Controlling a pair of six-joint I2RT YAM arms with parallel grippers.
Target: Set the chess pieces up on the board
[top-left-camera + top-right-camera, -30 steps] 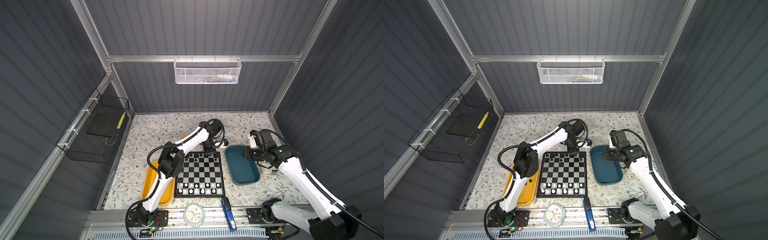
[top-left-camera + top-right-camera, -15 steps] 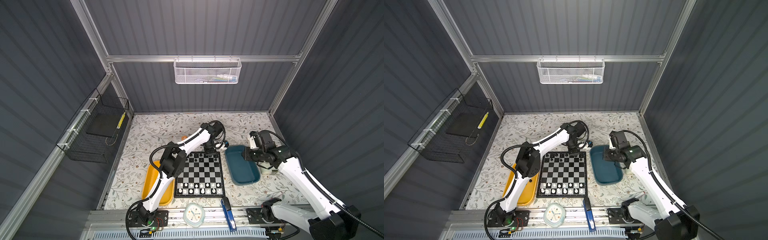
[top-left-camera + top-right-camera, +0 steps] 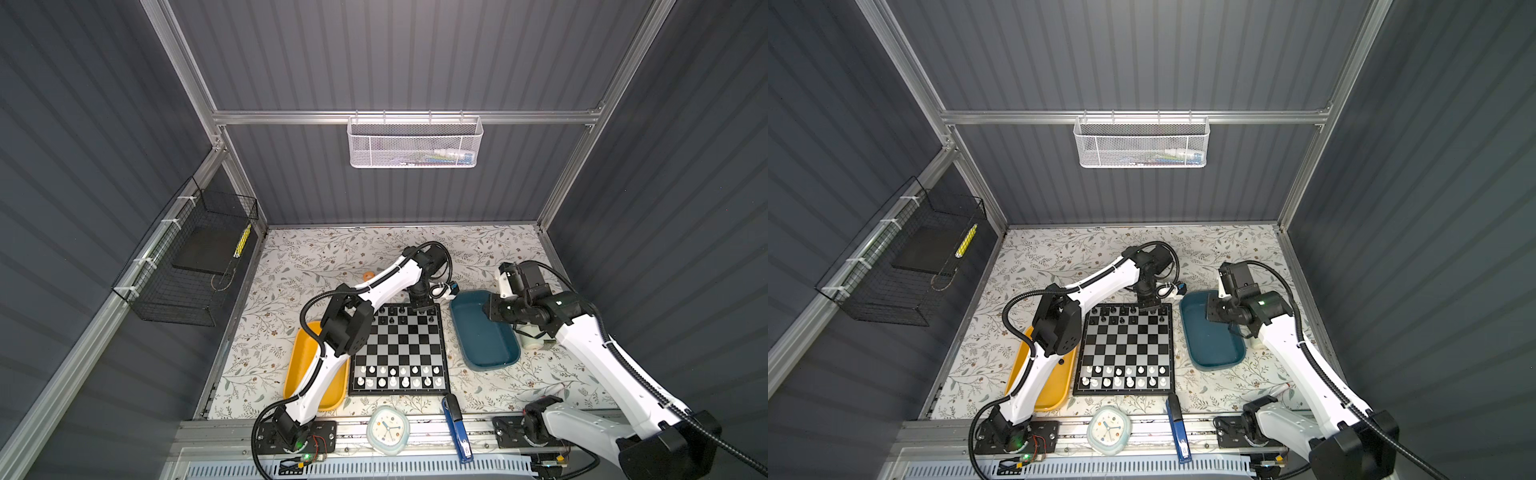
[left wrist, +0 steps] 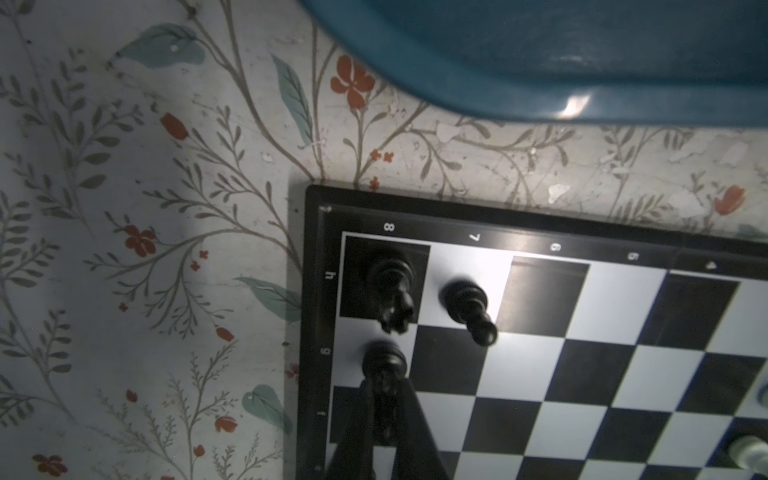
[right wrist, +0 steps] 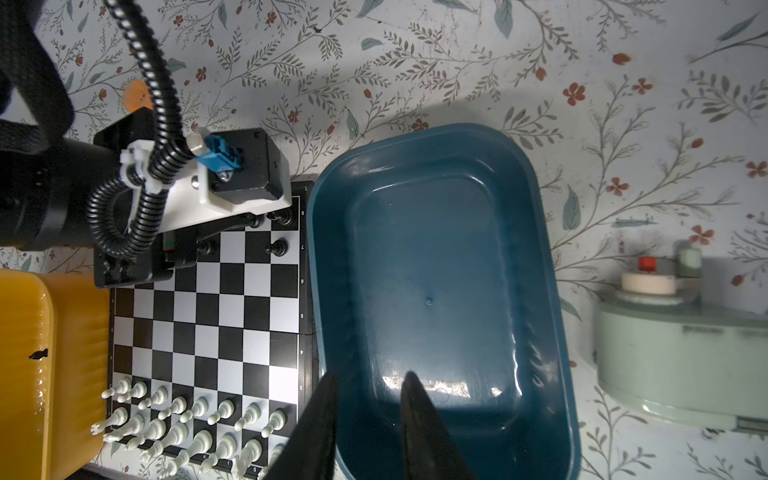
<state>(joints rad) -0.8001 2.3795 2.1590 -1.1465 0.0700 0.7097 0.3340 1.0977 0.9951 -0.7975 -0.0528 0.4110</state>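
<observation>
The board (image 3: 405,345) (image 3: 1129,345) lies between two trays. White chess pieces (image 3: 399,376) (image 5: 187,415) fill its two near rows, and several black ones (image 3: 1121,311) stand along the far rows. My left gripper (image 3: 419,309) (image 4: 384,384) is low over the far right corner. Its fingers closely flank a black piece (image 4: 382,361) standing one square from the corner; dark on dark hides any gap. A black piece (image 4: 390,286) occupies the corner, a pawn (image 4: 469,307) beside it. My right gripper (image 5: 370,378) (image 3: 488,309) hangs open and empty over the teal tray (image 5: 436,291).
The yellow tray (image 5: 25,353) (image 3: 1054,386) left of the board holds one black piece (image 5: 39,354). A pale green device (image 5: 681,357) sits right of the teal tray. A clock (image 3: 387,430) and a blue stapler (image 3: 457,432) lie at the front edge.
My left gripper has come down a little onto the board's far right corner with the black piece between its fingers. The right arm has stayed put.
</observation>
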